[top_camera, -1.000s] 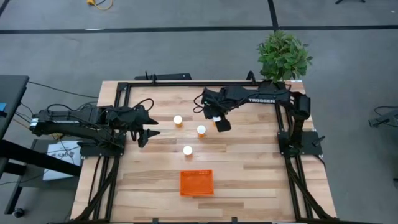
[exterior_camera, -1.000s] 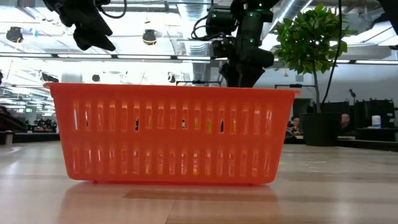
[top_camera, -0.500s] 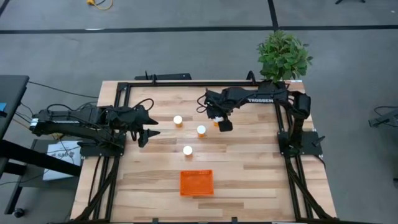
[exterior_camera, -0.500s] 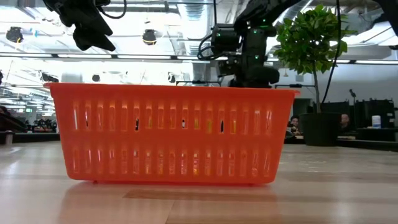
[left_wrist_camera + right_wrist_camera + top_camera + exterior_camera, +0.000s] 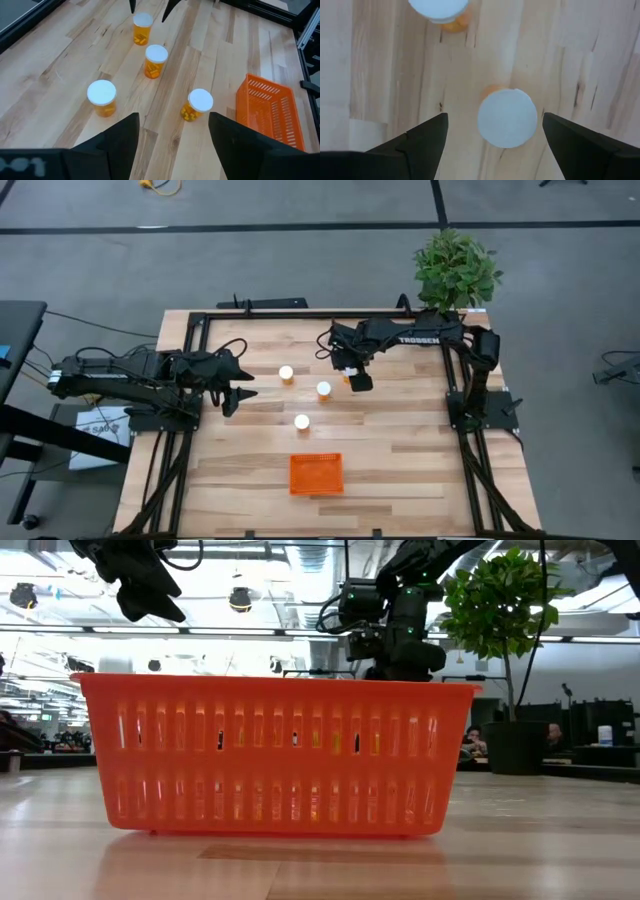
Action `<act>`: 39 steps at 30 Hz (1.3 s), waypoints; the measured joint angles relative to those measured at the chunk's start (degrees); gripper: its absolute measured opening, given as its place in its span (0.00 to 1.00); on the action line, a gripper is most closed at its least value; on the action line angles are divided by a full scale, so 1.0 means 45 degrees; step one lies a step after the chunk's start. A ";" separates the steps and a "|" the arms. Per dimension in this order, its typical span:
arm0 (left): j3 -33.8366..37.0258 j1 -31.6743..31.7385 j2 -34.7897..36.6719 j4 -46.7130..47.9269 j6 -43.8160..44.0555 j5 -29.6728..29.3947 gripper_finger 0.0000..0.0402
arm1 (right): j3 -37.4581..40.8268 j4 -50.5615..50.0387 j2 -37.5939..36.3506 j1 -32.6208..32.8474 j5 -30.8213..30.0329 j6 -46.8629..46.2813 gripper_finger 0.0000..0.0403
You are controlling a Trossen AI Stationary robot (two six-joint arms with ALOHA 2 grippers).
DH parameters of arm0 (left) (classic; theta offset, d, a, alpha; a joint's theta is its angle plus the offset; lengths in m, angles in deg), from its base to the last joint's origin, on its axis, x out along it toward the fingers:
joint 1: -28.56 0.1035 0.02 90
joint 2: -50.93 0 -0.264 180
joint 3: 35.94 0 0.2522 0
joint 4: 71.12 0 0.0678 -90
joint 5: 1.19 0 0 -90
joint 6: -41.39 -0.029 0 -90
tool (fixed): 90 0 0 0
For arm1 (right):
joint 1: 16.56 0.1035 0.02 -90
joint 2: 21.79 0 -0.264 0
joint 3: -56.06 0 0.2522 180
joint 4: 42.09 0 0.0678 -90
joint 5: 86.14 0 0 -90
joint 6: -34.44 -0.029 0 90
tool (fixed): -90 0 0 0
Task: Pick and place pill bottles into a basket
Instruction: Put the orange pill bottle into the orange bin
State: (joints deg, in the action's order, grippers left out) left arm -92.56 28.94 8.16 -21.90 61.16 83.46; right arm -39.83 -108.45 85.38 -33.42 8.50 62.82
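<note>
Orange bottle [image 5: 506,119] sits under right pincer [image 5: 352,373], now nearer.

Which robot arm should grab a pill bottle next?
Probably the right: the right gripper hangs open directly above a small orange white-capped pill bottle. The left gripper waits at the table's left side.

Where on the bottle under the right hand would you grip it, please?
Grip the bottle across its round white cap or the body just under it, coming straight down. It stands upright, cap up, centred between the open right hand's fingers, with bare table around it and the nearest other bottle well apart.
</note>
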 joint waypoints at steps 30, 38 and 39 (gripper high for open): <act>0.0005 0.0005 0.0005 -0.0003 -0.0005 0.0026 0.57 | -0.0010 0.0146 0.0846 0.0024 -0.0057 0.0135 0.79; 0.0005 0.0005 0.0005 0.0005 -0.0005 0.0113 0.57 | -0.0015 0.0405 0.0860 -0.0083 -0.0045 0.0151 0.79; 0.0005 0.0002 0.0004 0.0005 -0.0005 0.0113 0.57 | -0.0015 0.0414 0.0860 -0.0121 -0.0043 0.0159 0.79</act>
State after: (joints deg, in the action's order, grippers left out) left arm -92.53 28.95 8.18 -21.88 61.14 83.97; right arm -39.89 -106.58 89.25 -33.97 8.31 63.54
